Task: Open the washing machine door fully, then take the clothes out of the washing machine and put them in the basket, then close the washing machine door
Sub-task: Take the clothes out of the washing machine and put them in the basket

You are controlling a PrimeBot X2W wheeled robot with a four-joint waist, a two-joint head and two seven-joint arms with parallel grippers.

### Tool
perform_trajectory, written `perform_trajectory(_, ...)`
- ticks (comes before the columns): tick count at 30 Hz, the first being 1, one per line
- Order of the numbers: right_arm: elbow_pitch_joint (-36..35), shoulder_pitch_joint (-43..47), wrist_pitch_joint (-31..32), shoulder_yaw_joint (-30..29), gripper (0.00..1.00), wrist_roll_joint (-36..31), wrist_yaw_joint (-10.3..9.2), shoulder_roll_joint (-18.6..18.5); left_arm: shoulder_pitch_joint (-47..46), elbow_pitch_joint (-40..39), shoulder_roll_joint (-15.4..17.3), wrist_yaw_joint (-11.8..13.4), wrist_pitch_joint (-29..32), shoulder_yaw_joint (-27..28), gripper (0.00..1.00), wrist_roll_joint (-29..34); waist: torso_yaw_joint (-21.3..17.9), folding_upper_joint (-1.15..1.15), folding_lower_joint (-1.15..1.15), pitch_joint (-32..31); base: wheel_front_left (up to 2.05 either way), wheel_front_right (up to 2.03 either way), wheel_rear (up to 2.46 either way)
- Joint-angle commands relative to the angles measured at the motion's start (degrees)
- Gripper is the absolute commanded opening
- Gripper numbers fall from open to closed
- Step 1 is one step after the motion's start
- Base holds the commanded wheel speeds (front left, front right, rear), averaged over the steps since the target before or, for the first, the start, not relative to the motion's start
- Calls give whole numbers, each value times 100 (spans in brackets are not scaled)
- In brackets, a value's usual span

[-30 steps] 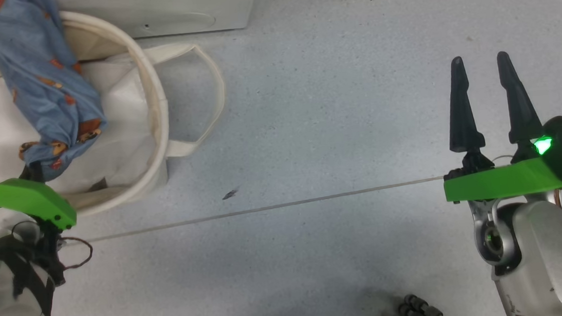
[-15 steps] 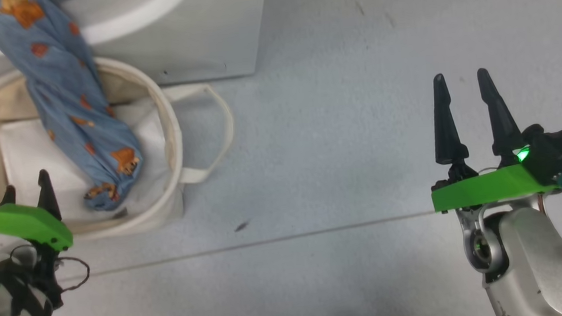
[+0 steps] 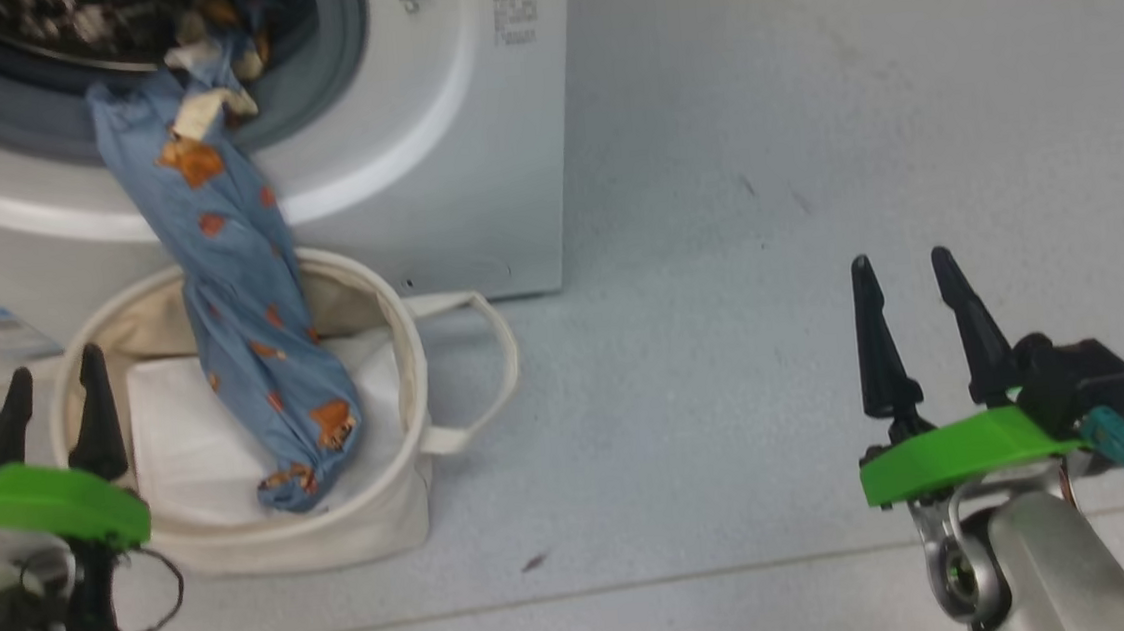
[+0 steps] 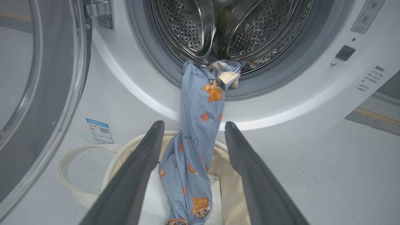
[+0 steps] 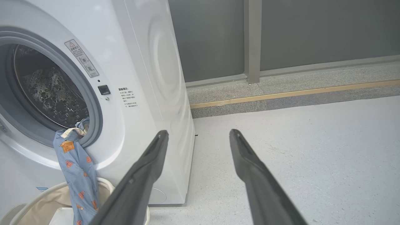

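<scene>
The washing machine [image 3: 470, 162] stands at eleven o'clock of the head view, its door [image 4: 40, 93] swung open. A light blue garment [image 3: 251, 310] hangs from the drum mouth into the basket [image 3: 377, 516] at eight o'clock, its end on a folded white pad [image 3: 181, 446]. A cream patch of bunched blue cloth lies at the drum lip. The left gripper [image 3: 55, 361], jaws apart and empty, is by the basket's nine o'clock rim. The right gripper [image 3: 899, 256], jaws also apart and empty, is at four o'clock.

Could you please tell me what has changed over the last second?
Mainly the head camera tilted up, bringing the washing machine into view. The left gripper seems to have drawn back from the blue garment; its fingers, hidden before, now show open. Unchanged: the garment hangs from the drum into the basket, and the right gripper stays open.
</scene>
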Motion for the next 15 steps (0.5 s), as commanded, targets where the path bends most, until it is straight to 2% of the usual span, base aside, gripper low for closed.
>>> perform_trajectory(1,-131,50,-70,130,100,24,3,-82,69,-353,266,-24,-68,297,100,115,41,0,0,-357,0,0,0)
perform_trajectory(11,6,366,-70,231,100,69,3,-108,1950,-2325,99,361,-52,704,100,459,-63,0,0,-1030,0,0,0)
perform_trajectory(15,21,423,-70,264,100,95,3,-88,2417,-2757,83,544,96,722,100,457,-62,0,0,-1112,0,0,0)
